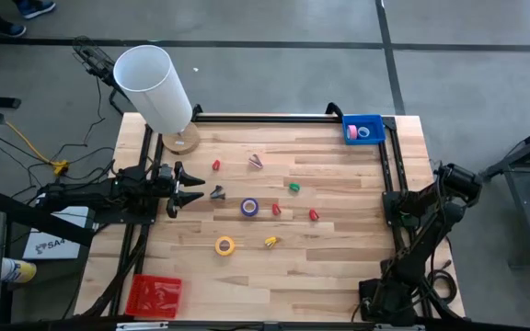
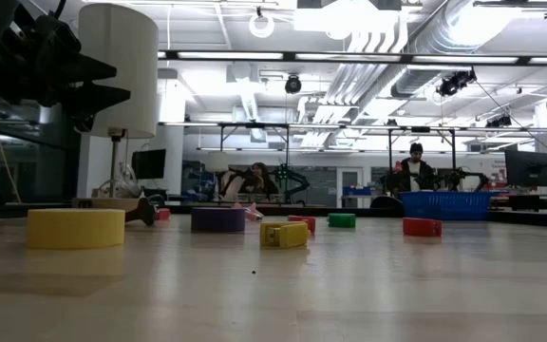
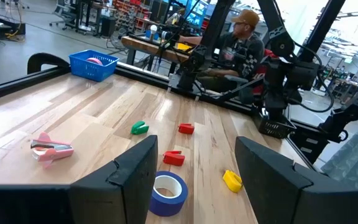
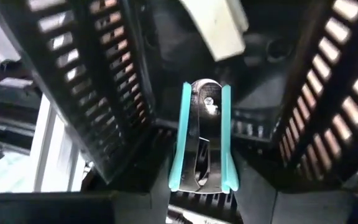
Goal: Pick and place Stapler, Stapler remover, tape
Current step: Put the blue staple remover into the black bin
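Purple tape (image 1: 249,208) lies just ahead of the left gripper (image 1: 184,190), jaws apart, so lower over one wall; right gripper (image 4: 202,186) clamps a teal remover (image 4: 202,140).

A white-shaded lamp (image 1: 159,89) on a round wooden base stands at the far left corner of my wooden tabletop (image 1: 339,257). A red tray (image 1: 154,296) lies at the near left corner. Beyond the tabletop, a person in a cap (image 3: 243,38) sits among workbenches.
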